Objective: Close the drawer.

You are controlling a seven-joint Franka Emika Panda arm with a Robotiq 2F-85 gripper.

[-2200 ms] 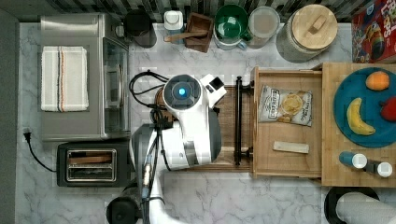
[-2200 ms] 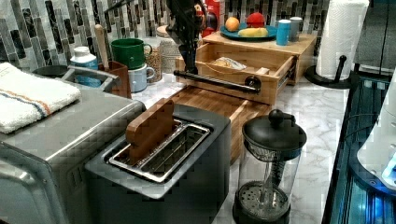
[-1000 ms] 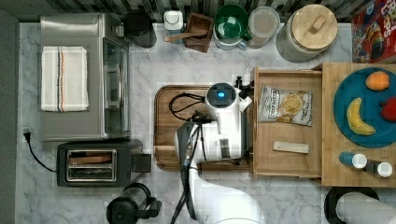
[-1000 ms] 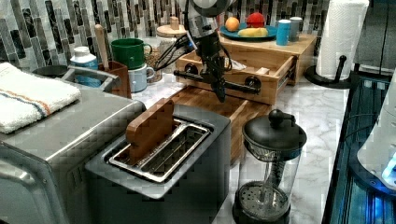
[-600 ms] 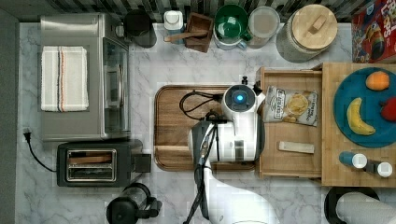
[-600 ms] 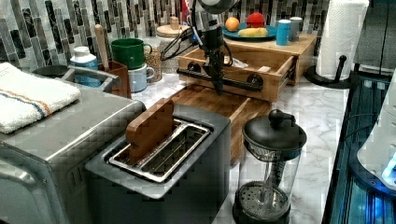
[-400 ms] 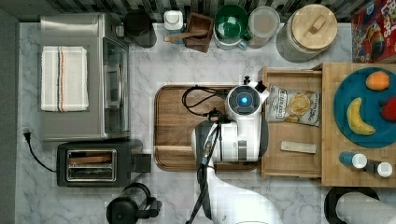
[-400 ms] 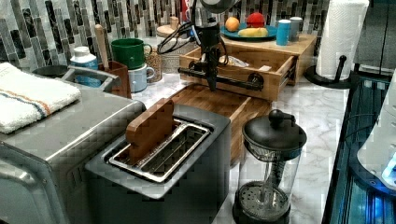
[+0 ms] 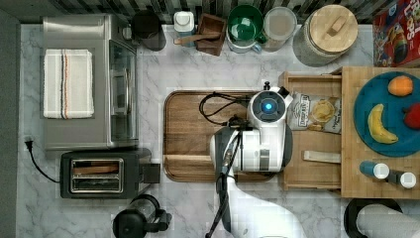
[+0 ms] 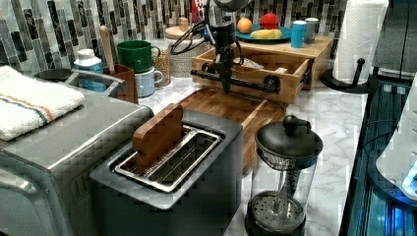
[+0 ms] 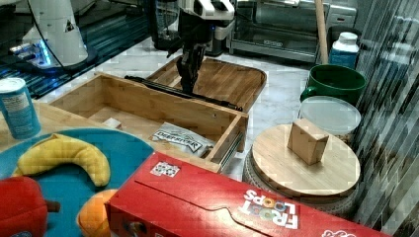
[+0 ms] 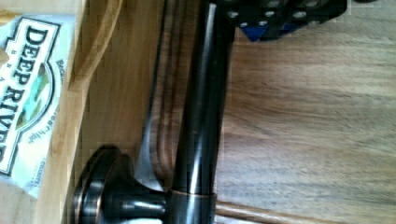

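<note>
The end effector (image 10: 226,83) hangs pointing down against the dark metal bar handle (image 10: 236,81) of the shallow light-wood drawer (image 9: 311,169); it is nearly closed. The drawer stands pulled out beside the dark brown wooden tray (image 9: 190,134).

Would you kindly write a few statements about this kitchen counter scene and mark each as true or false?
1. The drawer is fully shut. False: it is partly open, its inside in sight.
2. A chip bag lies in the drawer. True.
3. The gripper is at the drawer's dark bar handle. True.
4. The banana lies in the drawer. False: it lies on the blue plate.
5. The toaster holds a wooden piece in one slot. True.
</note>
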